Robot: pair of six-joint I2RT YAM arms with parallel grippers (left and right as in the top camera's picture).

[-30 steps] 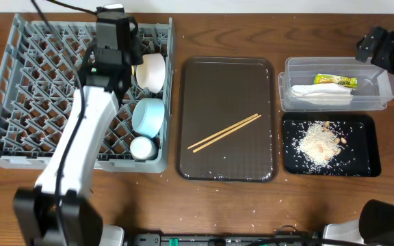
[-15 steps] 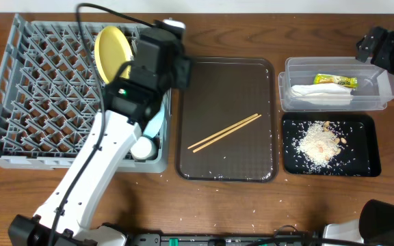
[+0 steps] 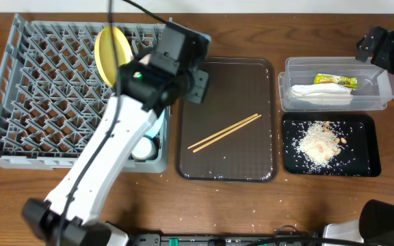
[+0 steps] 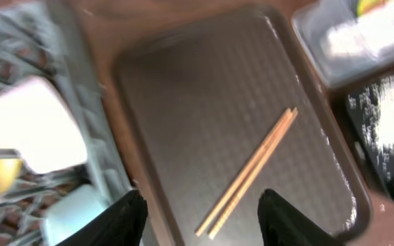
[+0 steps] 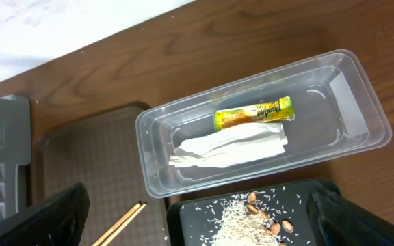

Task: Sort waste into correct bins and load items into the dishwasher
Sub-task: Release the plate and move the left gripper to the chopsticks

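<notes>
The wooden chopsticks (image 3: 226, 132) lie side by side, slanting across the middle of the dark-brown serving tray (image 3: 204, 160), and rest on nothing but its floor. They are the one item not yet loaded, so the step in hand looks to be fetching them. The left pincer (image 4: 202, 205) hangs above the serving tray's far corner on the left. Its jaws are apart with nothing between them, and its wrist view looks down on the sticks, blurred.

Left of the serving tray stands the grey dish rack (image 3: 19, 82). The yellow plate (image 3: 108, 51) stands on edge among its pegs. The white bowl (image 4: 40, 130), light-blue bowl (image 4: 74, 215) and small white cup (image 3: 142, 147) sit along the side nearest the serving tray.

Right of the serving tray, the clear tub (image 3: 382, 89) holds the snack wrapper (image 3: 335, 80) and paper napkin (image 3: 320, 93). The black tray (image 3: 364, 164) just beside it holds the rice crumbs (image 3: 318, 143). A few stray grains dot the desk (image 3: 252, 205). The right pincer (image 5: 197, 195) hangs over the tub, its jaws wide apart and empty.

The next move likely calls for the left arm to descend over the sticks' middle and turn so the jaws straddle both. It would then need to close low against the serving tray's floor. The sticks are thin and flat-lying, so one may slip free.
</notes>
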